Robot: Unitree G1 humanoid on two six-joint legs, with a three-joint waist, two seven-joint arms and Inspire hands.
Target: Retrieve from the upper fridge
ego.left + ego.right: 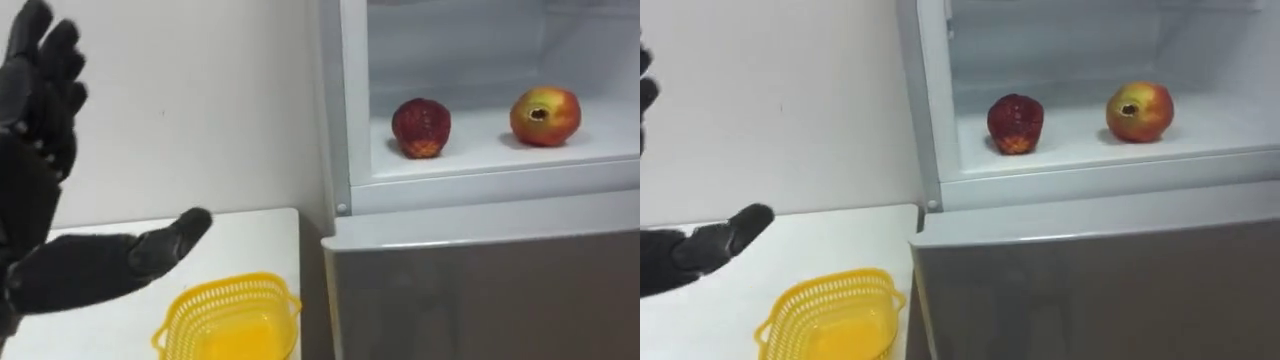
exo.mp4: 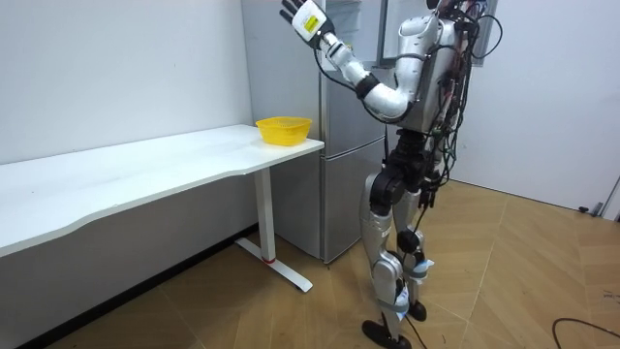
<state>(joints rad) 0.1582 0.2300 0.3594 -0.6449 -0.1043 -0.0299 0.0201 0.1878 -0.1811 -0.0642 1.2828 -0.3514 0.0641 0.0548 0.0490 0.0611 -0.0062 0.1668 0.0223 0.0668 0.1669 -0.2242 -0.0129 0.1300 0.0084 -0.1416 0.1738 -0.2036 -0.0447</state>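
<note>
The robot stands upright on the wooden floor, close up against the fridge (image 1: 335, 120), at the end of the long white table (image 1: 250, 240). Its left arm is raised high towards the room view's left, at the height of the top compartment.

The left hand (image 1: 30, 180) is spread wide open and holds nothing. Its fingers point up in front of the white wall (image 1: 200, 90) and the thumb (image 1: 150, 250) sticks out sideways above the table. It is well apart from the fridge opening, off to the left of the frame.

The top compartment is open. On its white shelf (image 1: 480, 150) sit two fruits, apart from each other. The dark red fruit (image 1: 421, 128) is the nearer one to the hand, towards the left of the shelf. The red-yellow fruit (image 1: 545, 116) is further right, with a dark hollow in its end turned outwards. Both rest on the shelf, untouched.

Below the shelf the grey lower door (image 1: 480, 290) is closed.

A yellow basket (image 1: 228, 318) stands on the table just beside the fridge, below and to the right of the thumb, not touching it.
</note>
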